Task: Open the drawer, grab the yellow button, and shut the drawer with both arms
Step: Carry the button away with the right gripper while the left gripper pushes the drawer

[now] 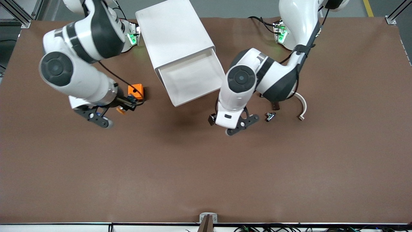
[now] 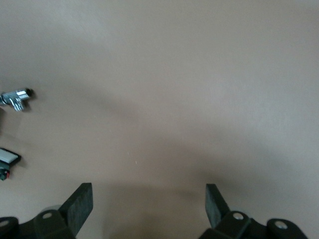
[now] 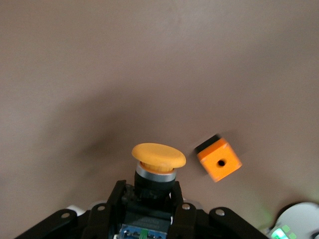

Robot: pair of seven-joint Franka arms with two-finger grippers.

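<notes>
Right pincer [image 1: 124, 108] clamped tight on the button [image 3: 158, 164], orange cap pointing out past the fingertips, up in the air over bare tabletop [image 1: 180, 174] beside the orange cube [image 1: 135, 91]. Cube at about one o'clock from the held button in the front view. Left pincer [image 2: 149, 206] spread wide and empty, over bare tabletop, with a small chrome part [image 1: 270, 116] at three o'clock from it in the front view. Drawer [image 1: 193, 80] pulled out of the white cabinet [image 1: 173, 32], tray interior showing white.

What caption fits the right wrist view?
Right gripper shut on the orange-capped button above the brown table, orange cube nearby.
</notes>
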